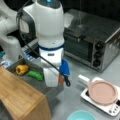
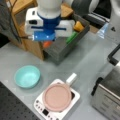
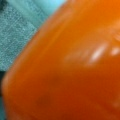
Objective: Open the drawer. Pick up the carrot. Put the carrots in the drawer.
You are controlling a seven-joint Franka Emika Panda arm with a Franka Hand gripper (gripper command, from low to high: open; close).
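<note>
At a front view's left: bamboo-topped cabinet [image 1: 20, 96], its dark-grey drawer [image 1: 47, 87] pulled open. In the drawer: yellow-orange pepper [image 1: 22, 69], then green vegetable [image 1: 35, 75] just beside it. Over the drawer's near end: the hand [image 1: 53, 81], pointing down, closed on the carrot [image 1: 60, 79], of which a sliver of orange shows at its side. In a front view the carrot [image 2: 46, 44] shows below the hand [image 2: 46, 40], at the drawer's [image 2: 60, 51] edge. In the wrist view the carrot [image 3: 72, 67] fills nearly the whole frame. Centre to right, on the grey table [image 1: 72, 92]: teal bowl [image 1: 81, 116], white hotplate [image 1: 110, 106] carrying a pink pan [image 1: 103, 92], steel toaster oven [image 1: 92, 37] behind.
</note>
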